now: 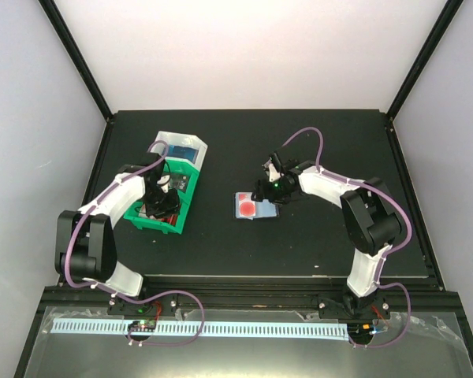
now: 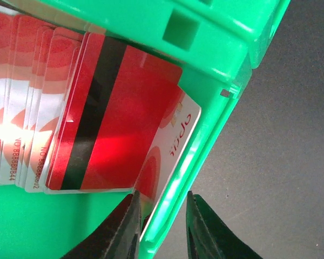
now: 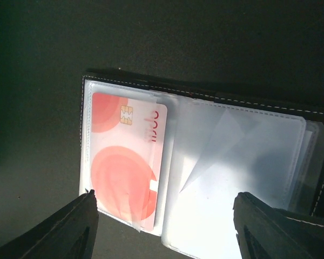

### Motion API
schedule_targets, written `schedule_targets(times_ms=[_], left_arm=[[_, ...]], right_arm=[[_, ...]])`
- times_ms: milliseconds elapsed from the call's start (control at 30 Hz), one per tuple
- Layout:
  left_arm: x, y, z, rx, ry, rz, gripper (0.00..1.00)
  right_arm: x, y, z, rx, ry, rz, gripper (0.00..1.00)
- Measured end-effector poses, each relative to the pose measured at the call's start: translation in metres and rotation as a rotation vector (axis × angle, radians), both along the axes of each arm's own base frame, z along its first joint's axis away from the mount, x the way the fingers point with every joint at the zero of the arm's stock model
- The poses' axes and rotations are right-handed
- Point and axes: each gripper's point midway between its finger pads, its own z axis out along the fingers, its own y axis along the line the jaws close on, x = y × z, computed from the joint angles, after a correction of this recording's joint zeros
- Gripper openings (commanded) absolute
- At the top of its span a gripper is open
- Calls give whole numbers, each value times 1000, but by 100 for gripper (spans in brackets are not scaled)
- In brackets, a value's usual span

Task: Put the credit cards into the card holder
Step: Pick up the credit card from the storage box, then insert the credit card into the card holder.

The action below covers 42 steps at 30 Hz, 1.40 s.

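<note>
Several red and white credit cards [image 2: 113,118] lie fanned in a green tray [image 2: 205,32]; the top one shows its black stripe. My left gripper [image 2: 161,216] reaches into this tray [image 1: 146,214], jaws narrowly open astride the tray's side wall and the corner of a white card [image 2: 178,129], one finger [image 2: 210,232] outside and clear of the wall. The card holder [image 3: 232,162] lies unfolded on the table [image 1: 252,206], with one red-and-white card [image 3: 127,156] in its left clear sleeve. My right gripper [image 3: 164,195] hovers just above it, wide open, holding nothing.
A white tray [image 1: 183,146] with a blue inside adjoins the green tray's far end. The table [image 1: 315,150] is black, with frame posts at its corners. The right arm's cable loops above the holder.
</note>
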Motion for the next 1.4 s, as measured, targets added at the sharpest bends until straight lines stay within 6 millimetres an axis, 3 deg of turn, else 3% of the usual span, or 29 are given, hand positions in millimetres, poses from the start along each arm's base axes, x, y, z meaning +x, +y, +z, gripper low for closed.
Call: schedule_targets(times_ms=[167,300,500,733,933,1067,1233,1400], left_arm=[[3,1,-6,12,0,-24,16],[6,3,-11,33,-7,-59,3],[16,16,-5,117,-55,-96,2],[12,34,31,212,-131,-62,2],[6,30,72,159,-226,7,2],[7,2,104,-17,-315,-7,2],[16,-53,149,-364,-419,-20,2],[24,-105,180,-638,-487,-41,2]], right_arm=[[0,-1,0,-3,-1,-1,70],[0,-2,0,-10,0,-1,68],[7,1,12,-3,-27,5,68],[19,17,51,78,-102,38,71],[7,42,89,268,-128,134,80],[-6,59,126,446,-153,207,86],[-10,75,173,630,-189,242,88],[-5,75,179,646,-163,187,82]])
